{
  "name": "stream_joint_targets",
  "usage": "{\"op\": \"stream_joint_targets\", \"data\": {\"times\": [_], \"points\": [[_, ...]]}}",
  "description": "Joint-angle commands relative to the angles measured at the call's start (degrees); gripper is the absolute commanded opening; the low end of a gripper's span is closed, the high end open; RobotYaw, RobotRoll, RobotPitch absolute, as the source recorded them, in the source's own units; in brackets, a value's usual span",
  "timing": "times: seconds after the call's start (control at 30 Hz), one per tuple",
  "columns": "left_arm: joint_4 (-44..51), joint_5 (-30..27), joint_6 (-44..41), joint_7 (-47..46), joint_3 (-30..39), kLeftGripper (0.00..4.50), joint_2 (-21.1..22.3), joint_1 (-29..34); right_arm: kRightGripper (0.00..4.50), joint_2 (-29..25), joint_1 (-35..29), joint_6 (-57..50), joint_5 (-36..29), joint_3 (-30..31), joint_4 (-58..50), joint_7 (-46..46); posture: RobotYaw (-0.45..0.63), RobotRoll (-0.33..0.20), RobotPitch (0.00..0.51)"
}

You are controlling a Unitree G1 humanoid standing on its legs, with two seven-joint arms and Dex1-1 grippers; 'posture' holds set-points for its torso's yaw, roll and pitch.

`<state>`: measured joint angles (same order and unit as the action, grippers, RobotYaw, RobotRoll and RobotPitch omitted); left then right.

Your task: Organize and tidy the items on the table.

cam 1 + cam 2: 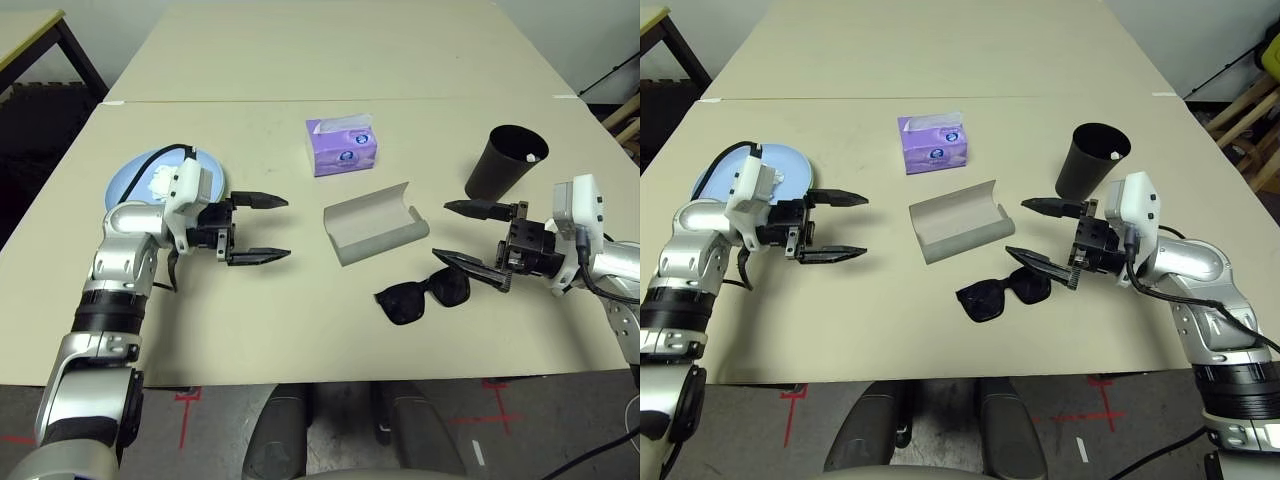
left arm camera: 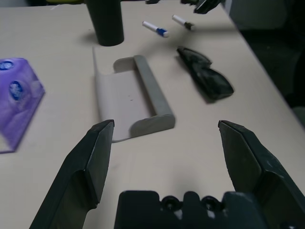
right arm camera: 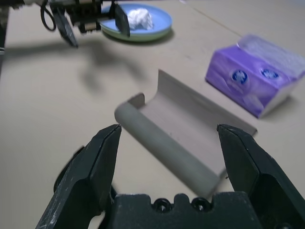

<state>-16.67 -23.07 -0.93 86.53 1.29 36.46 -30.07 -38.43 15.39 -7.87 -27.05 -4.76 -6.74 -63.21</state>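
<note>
purple tissue box (image 1: 341, 146), red floor tape (image 1: 187, 398)

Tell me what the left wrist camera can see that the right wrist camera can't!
The left wrist view alone has the black cup and the blue-and-white marker. The right wrist view alone has the light blue plate sitting on a pale green plate, with the white tissue wad on it, and the left hand, wide open. Both share the black sunglasses, the open grey glasses case, the purple tissue box and the beige table.
</note>
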Motion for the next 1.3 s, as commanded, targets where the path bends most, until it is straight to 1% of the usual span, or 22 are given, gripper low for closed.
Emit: {"op": "stream_joint_targets", "data": {"times": [0.03,0.17,0.27,0.3,0.37,0.47,0.53,0.6,0.7,0.77,0.83,0.9,1.1,1.23,1.3], "points": [[2.26,-2.53,-3.58,-2.72,1.05,4.46,-0.93,1.32,4.50,-0.63,0.33,-2.41,-0.30,1.28,-0.66,-0.52,0.06,0.000,0.179],[3.34,-2.70,-3.23,-2.56,0.43,4.46,-0.83,3.22,4.50,-4.10,2.75,-9.46,1.68,2.81,-1.59,1.00,0.06,0.000,0.186],[3.53,-2.37,-2.12,-2.09,-0.20,4.46,-0.94,3.36,4.50,-6.01,4.51,-16.32,1.18,3.90,-3.92,2.40,0.05,0.000,0.189],[3.30,-2.22,-1.64,-1.92,-0.41,4.46,-1.05,3.20,4.50,-6.45,4.74,-17.72,2.18,4.34,-4.94,3.73,0.05,0.000,0.189],[2.75,-1.94,-0.93,-1.27,-1.12,4.46,-1.18,2.74,4.50,-8.71,5.29,-22.35,6.80,6.84,-7.48,7.45,0.05,0.000,0.190],[1.83,-1.29,0.58,0.41,-2.37,4.46,-1.04,2.20,4.50,-10.23,5.38,-25.34,9.50,8.66,-12.10,10.01,0.05,0.000,0.191],[0.92,-1.03,1.23,1.34,-3.04,4.46,-1.07,1.69,4.50,-13.74,5.80,-26.88,13.57,12.39,-15.14,9.30,0.05,0.000,0.192],[0.00,-0.78,2.21,2.31,-3.69,4.46,-1.20,1.23,4.50,-15.20,6.57,-29.41,12.04,13.15,-17.37,7.44,0.04,0.000,0.192],[-1.03,-0.46,3.36,3.39,-4.34,4.46,-1.48,0.73,4.50,-15.79,7.22,-29.63,11.13,12.82,-19.06,6.04,0.04,0.000,0.194],[-2.02,0.04,4.50,3.88,-4.76,4.46,-1.79,0.34,4.50,-15.31,8.68,-30.97,9.03,11.53,-20.29,5.08,0.04,0.000,0.195],[-2.95,0.45,5.51,3.92,-5.02,4.46,-2.10,-0.03,4.50,-16.85,9.38,-32.67,9.31,12.04,-21.18,4.40,0.04,0.000,0.196],[-3.41,0.55,6.06,3.81,-5.14,4.46,-2.32,-0.22,4.50,-18.96,10.75,-30.95,11.76,14.41,-21.55,2.68,0.04,0.000,0.195],[-4.18,0.89,6.86,3.50,-5.29,4.46,-2.69,-0.70,4.50,-21.06,15.82,-28.39,15.25,19.82,-21.73,-1.82,0.06,0.000,0.200],[-4.99,1.18,7.31,3.69,-5.47,4.46,-2.79,-1.33,4.50,-21.39,18.58,-27.34,17.54,21.88,-22.47,-3.56,0.06,0.000,0.206],[-5.82,1.27,7.42,3.57,-5.39,4.46,-3.04,-1.92,4.50,-20.64,19.79,-29.17,18.17,22.57,-23.35,-3.15,0.06,0.000,0.210]]}}
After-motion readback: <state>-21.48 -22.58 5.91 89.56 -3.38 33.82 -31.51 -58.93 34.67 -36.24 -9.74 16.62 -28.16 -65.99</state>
